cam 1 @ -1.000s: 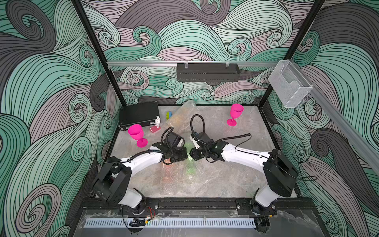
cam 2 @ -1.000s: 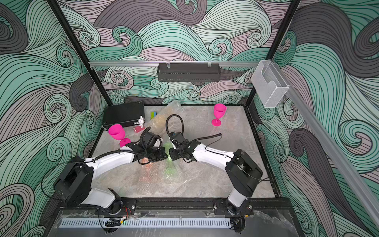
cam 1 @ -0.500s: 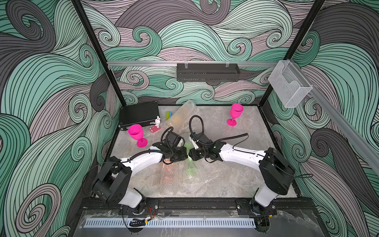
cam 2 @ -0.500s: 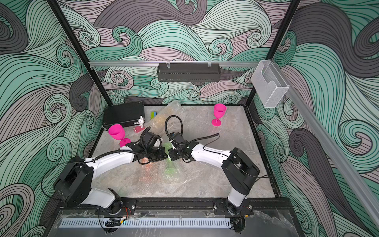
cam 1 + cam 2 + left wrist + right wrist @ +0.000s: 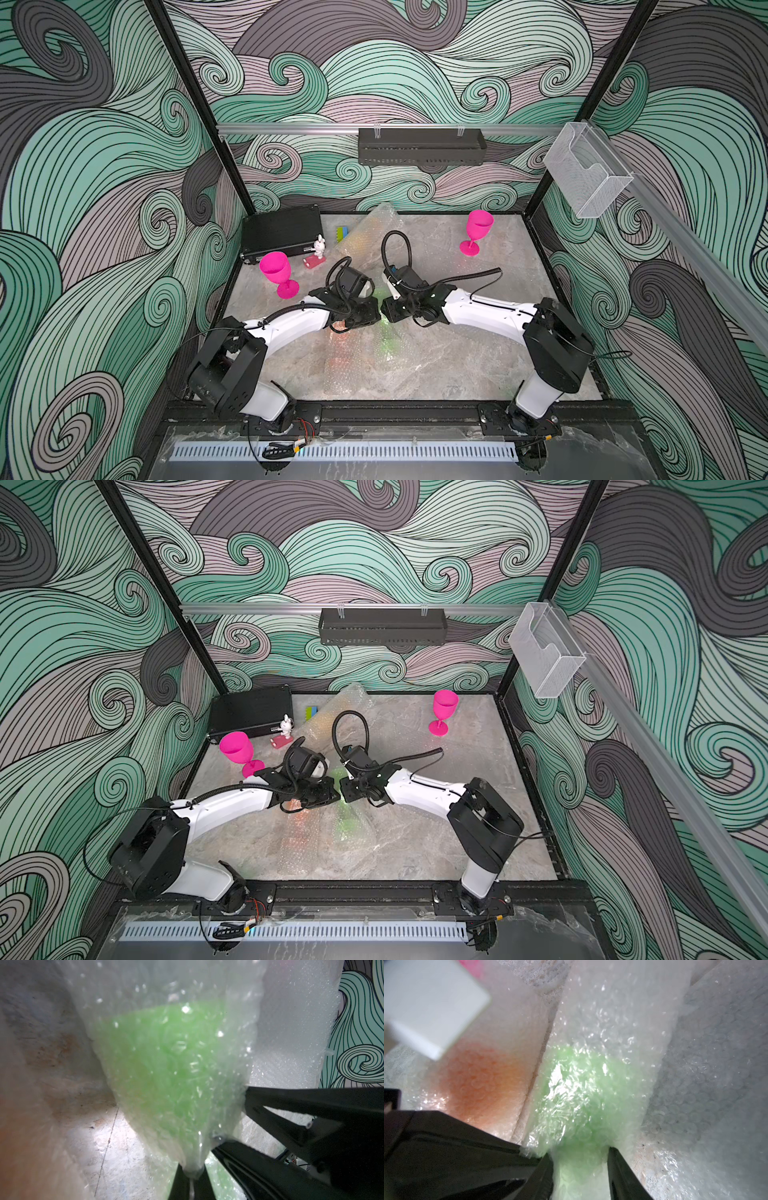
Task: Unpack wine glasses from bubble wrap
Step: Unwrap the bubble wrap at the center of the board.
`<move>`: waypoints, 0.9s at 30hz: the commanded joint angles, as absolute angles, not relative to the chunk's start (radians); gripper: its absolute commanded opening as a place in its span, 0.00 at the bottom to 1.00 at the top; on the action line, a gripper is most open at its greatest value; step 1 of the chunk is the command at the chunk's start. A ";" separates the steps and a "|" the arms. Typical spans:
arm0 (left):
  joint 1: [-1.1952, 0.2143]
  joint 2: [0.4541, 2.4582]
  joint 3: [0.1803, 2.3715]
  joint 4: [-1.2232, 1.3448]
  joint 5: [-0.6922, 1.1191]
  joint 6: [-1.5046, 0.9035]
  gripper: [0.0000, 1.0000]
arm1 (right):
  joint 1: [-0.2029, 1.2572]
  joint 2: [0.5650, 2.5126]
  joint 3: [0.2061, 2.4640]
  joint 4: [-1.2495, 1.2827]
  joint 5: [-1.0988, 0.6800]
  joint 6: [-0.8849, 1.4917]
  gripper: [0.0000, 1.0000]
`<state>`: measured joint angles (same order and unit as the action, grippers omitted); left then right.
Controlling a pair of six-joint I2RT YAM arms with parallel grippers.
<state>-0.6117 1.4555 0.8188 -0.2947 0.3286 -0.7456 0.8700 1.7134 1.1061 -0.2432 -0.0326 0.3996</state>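
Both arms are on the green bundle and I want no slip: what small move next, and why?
Probably keep the left jaws still and shut the right jaws on the bundle. The left jaws pinch the end of the bubble wrap sleeve, while the right jaws are still part open around the lime green goblet in it, so they have no firm grip yet.
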 commanded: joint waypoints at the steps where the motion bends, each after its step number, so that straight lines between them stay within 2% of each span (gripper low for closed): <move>1: -0.617 1.455 0.851 -0.322 0.364 -0.741 0.01 | 0.862 1.727 1.137 -0.229 -0.003 0.390 0.44; 15: -0.618 1.449 0.852 -0.328 0.362 -0.738 0.00 | 0.852 1.733 1.138 -0.200 0.006 0.389 0.43; 27: -0.620 1.437 0.838 -0.331 0.353 -0.739 0.00 | 0.841 1.728 1.151 -0.193 0.000 0.394 0.24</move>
<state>-0.6121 1.4555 0.8211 -0.2935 0.3336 -0.7452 0.8581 1.7176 1.1198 -0.2295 -0.0261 0.3958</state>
